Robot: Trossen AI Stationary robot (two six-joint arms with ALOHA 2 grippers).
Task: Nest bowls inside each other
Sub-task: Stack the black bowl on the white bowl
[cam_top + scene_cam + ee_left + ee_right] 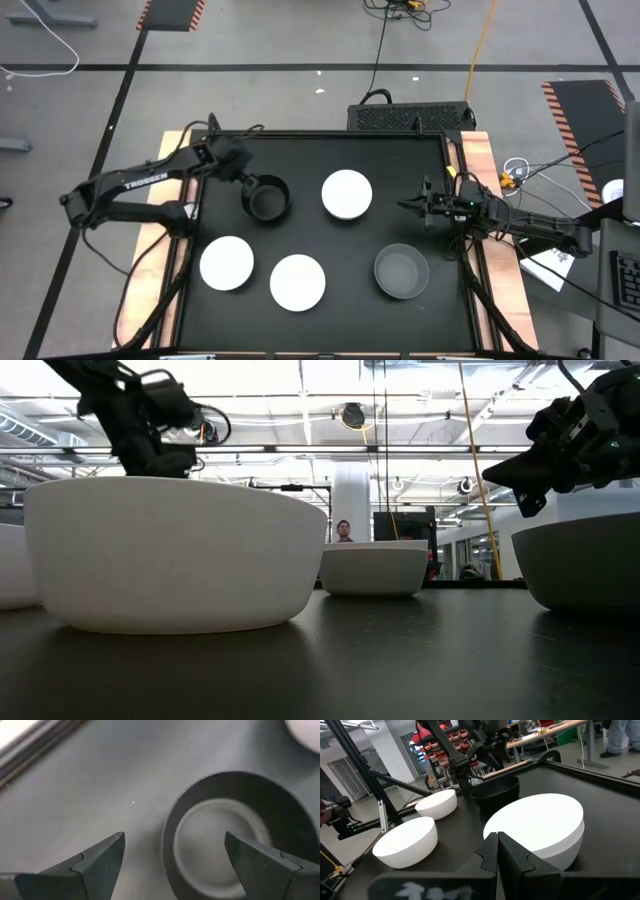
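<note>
The left hand (pixel 243 178) is held just above the far-left part of the table (pixel 310 150), with the black bowl (pixel 268 198) lying immediately to its right and a little nearer. Its fingers (pixel 100 857) are spread wide, and in the left wrist view they are seen to straddle the bowl's left rim, one finger outside the wall and the other over the hollow. From this it is judged that a rim grasp is being lined up, and that only a short descent is needed before closing. The bowl is round, so no long axis has to be matched; only the wall's line between the fingers matters.

The black bowl is dark and plain, and a paler grey ring is seen inside it, which may be a second bowl already nested, though this cannot be told for certain.

The right hand (pixel 413 205) is held at the right side of the table with its fingers closed together and empty. It is pointed toward the far white bowl (pixel 347 194), which lies just to its left. The grey bowl (pixel 401 271) sits near and right, below that hand. Two further white bowls (pixel 227 264) (pixel 298 282) rest side by side at the near left, well apart from both hands. The left hand is much the nearer to the black bowl.
</note>
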